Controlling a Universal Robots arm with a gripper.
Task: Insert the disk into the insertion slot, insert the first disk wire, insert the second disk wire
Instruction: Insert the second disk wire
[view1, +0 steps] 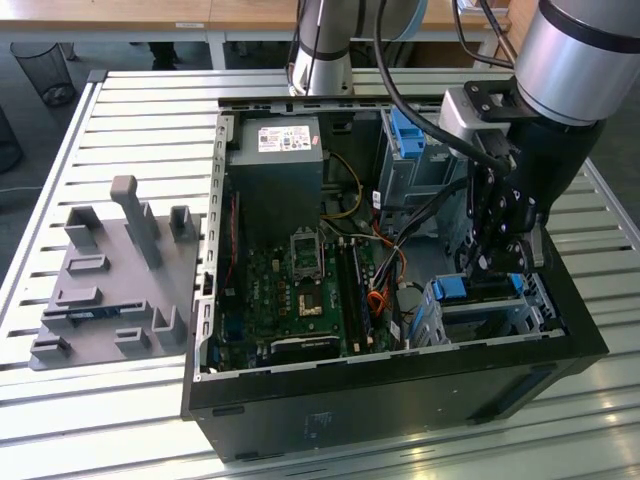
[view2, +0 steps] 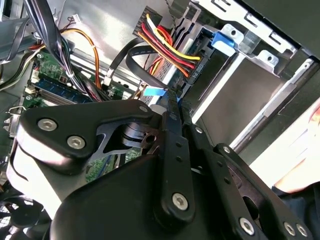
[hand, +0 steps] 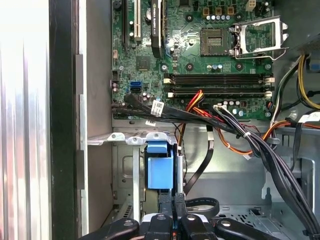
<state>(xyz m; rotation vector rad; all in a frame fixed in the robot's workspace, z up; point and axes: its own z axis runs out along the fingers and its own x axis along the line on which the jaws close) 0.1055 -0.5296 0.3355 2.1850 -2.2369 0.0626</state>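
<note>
My gripper (view1: 490, 262) reaches down into the open computer case at the exterior view's right, just above the insertion slot (view1: 428, 318), a low perforated metal cage. The disk's blue caddy front (hand: 160, 167) shows in that cage; the drive body is mostly hidden. In both wrist views the fingers stand close together, pinching the black end of a black flat wire (hand: 200, 172). A red, yellow and black wire bundle (view2: 167, 42) ends in a black plug close beyond the gripper (view2: 172, 97).
A taller grey cage with a blue tab (view1: 405, 130) stands behind the arm. The motherboard (view1: 300, 290) and power supply (view1: 275, 160) fill the case's left. Thick black cables (hand: 272, 155) cross beside the gripper. A grey peg fixture (view1: 110, 280) lies on the slatted table.
</note>
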